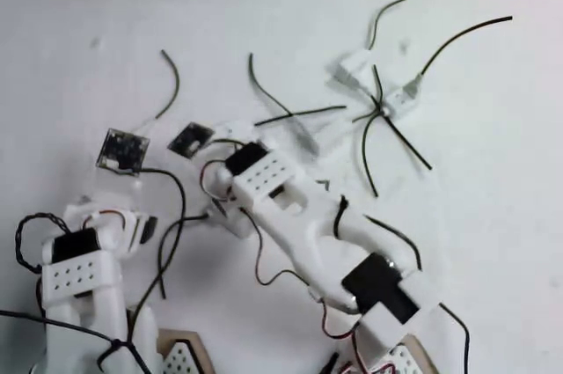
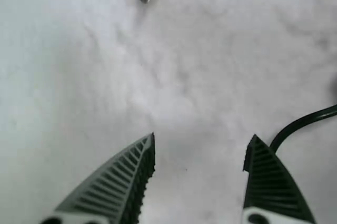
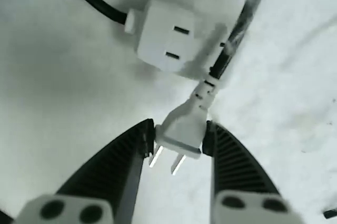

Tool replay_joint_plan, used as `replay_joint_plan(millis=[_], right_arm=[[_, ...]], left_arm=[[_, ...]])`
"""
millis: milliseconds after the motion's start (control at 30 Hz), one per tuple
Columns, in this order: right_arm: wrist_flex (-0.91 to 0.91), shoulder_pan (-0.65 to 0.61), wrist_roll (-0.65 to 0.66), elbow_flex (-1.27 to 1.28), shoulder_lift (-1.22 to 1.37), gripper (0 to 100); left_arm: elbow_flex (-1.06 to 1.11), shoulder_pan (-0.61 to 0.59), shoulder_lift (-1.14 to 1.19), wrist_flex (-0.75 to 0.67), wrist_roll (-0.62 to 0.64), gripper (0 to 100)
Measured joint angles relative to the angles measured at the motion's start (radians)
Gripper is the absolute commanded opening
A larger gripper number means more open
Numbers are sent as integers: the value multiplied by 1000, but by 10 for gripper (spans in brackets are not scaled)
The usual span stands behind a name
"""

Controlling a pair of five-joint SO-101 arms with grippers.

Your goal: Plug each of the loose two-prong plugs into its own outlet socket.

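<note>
Trouble brewing mid-table (image 1: 493, 216) — right gripper (image 3: 180, 126) clamps the white plug (image 3: 181, 134) by its sides, but the prongs (image 3: 156, 156) aim back at the wrist, away from the outlet socket (image 3: 166, 42) just beside. Push now and nothing mates — or the plug twists free. Left gripper (image 2: 203, 137) gapes empty toward the near left corner.
</note>
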Motion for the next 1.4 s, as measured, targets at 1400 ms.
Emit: replay_joint_plan(millis=[1400], right_arm=[[57, 28, 0, -57, 69, 20]], left_arm=[[0, 0, 0, 0, 0, 275]])
